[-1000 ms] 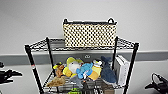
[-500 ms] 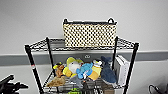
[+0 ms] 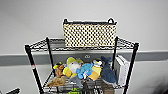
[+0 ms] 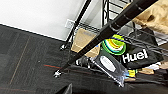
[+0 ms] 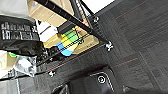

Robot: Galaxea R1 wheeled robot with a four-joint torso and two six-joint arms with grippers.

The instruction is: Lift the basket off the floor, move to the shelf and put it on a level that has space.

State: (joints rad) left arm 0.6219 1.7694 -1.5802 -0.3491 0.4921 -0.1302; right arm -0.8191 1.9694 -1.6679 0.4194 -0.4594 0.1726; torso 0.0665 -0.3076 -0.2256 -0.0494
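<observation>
The cream woven basket [image 3: 89, 35], with its dark rim and two small loop handles, stands upright on the highest wire level [image 3: 53, 44] of the black shelf [image 3: 31, 63], against the pale wall. Nothing touches it. It covers the middle and right of that level; bare grid shows to its left. A dark piece of my left arm [image 3: 13, 91] sits low at the corner, far below the basket. In the wrist views I see the shelf's posts [image 4: 117, 23] and casters [image 5: 109, 45] on the dark grey carpet floor [image 4: 27, 60].
Colourful plush toys [image 3: 83, 70] fill the tier under the basket, with a white box [image 3: 121, 68] at its right end. Lower tiers hold cardboard boxes [image 4: 83, 41], a black Huel bag [image 4: 136, 56] and a green-and-blue item [image 5: 68, 42]. My base [image 5: 97, 82] stands close to the shelf.
My left arm has dropped lower at the left edge of the head view. The basket and shelf have not moved.
</observation>
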